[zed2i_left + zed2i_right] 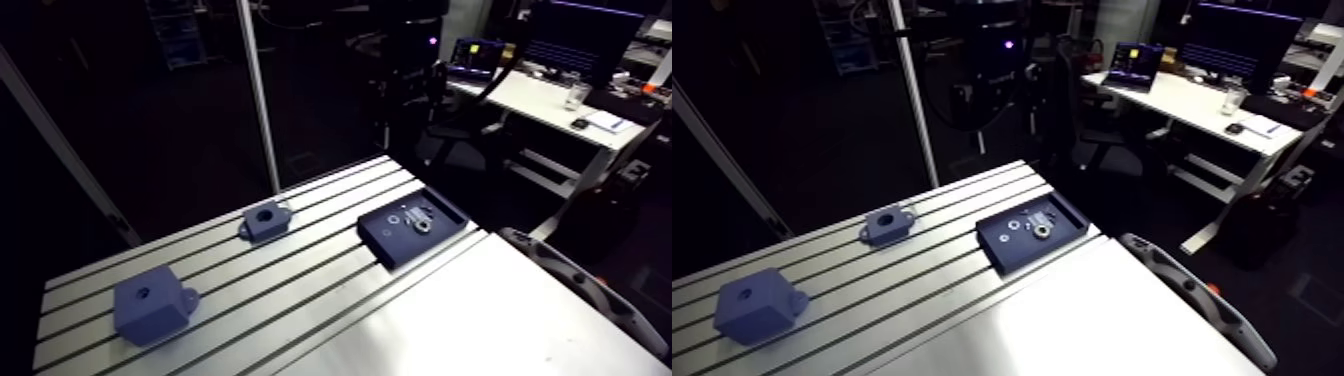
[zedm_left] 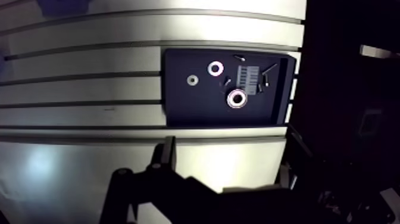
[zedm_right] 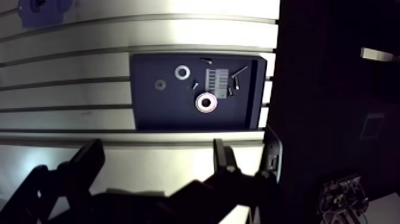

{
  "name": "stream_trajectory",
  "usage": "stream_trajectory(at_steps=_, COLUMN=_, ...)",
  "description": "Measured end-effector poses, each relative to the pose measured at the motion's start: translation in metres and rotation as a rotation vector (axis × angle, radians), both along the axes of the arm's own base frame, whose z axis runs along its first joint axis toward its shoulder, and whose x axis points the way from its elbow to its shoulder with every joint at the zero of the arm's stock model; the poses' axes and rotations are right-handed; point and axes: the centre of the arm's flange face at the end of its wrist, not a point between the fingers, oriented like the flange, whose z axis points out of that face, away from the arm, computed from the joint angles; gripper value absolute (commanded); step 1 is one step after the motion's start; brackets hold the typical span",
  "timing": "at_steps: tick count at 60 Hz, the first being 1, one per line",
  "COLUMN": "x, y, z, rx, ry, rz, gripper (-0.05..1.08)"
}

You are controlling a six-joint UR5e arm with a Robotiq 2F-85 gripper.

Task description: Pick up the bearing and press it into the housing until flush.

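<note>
Arm view: slotted counter (image 1: 330, 300) fills lower frame. Block (image 1: 150, 308) lower left. Dark tray (image 1: 385, 240) right of centre. Flanged housing (image 1: 265, 220) centre. Bearing (image 1: 423, 224) lies in tray. Wrist view: fingers (image 3: 92, 159) spread, empty.

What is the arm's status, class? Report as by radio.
Fingers open, empty. Bearing lies in tray, ahead of fingers. Screw close beside it.

The bearing (image 2: 237, 98), a shiny ring, lies flat in a dark tray (image 2: 184, 107). The grey housing (image 1: 265, 220) sits well apart, bore up.
</note>
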Motion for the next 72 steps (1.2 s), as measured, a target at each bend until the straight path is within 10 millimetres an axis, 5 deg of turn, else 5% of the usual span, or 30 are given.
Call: stream_trajectory(at_steps=72, x=0.026, y=0.054, z=-0.109, rx=-0.005, ry=-0.003, rz=-0.028, gripper=0.04)
